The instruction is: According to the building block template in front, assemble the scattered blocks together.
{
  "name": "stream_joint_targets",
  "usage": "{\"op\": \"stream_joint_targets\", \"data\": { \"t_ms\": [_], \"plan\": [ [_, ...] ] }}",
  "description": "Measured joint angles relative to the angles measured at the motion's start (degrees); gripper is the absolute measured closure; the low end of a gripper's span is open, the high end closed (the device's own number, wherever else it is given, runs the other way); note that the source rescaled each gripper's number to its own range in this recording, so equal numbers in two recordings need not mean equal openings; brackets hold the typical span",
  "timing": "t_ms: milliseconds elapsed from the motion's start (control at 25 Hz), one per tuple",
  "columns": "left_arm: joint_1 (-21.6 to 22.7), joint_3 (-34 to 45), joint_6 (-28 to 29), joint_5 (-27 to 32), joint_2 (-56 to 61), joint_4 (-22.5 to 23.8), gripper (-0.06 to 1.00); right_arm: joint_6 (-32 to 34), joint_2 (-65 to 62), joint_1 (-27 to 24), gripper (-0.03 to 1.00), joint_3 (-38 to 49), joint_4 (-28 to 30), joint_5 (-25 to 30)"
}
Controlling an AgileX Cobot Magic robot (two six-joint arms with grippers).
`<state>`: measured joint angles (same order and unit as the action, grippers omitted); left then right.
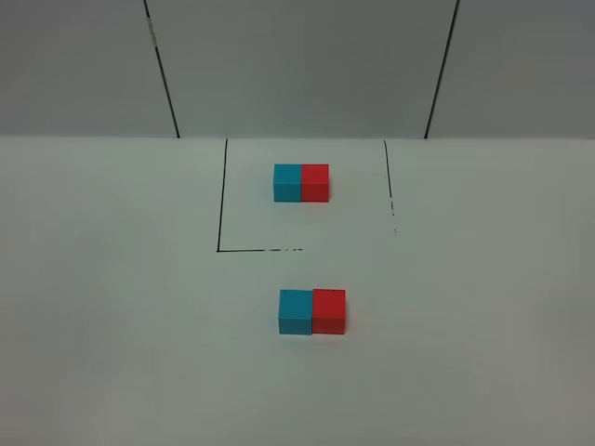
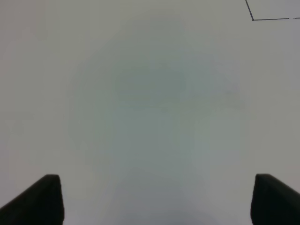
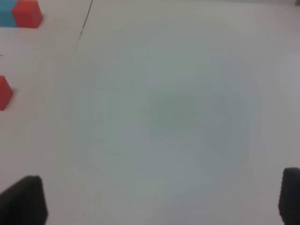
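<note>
Left gripper [image 2: 152,199] spread wide, empty, over bare white bench [image 2: 150,103]. Right gripper [image 3: 161,201] spread wide, empty. 2 scattered blocks, cyan cube [image 1: 296,311] and red cube [image 1: 329,310], touching side by side mid-bench. Template pair [image 1: 301,182] near far edge, inside black outline [image 1: 221,204].

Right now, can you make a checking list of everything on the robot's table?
Surface: white table, black outline marked at the back.
Job's things: template pair inside the outline, cyan left, red right. Loose cyan cube and red cube side by side in front, same order.
Clutter: nothing seen.
Grippers: left gripper open over bare table; right gripper open, holding nothing.
Cables: nothing seen.
Surroundings: grey panelled wall.
</note>
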<state>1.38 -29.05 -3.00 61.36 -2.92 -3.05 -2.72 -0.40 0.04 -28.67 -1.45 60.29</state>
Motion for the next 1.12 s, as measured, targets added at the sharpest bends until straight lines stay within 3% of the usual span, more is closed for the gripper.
{"op": "stream_joint_targets", "data": {
  "t_ms": [1120],
  "plan": [
    [0.0,0.0,0.0,0.0,0.0,0.0,0.25,1.7,0.0,0.0,-0.03,0.0,-0.1,0.0]
  ]
}}
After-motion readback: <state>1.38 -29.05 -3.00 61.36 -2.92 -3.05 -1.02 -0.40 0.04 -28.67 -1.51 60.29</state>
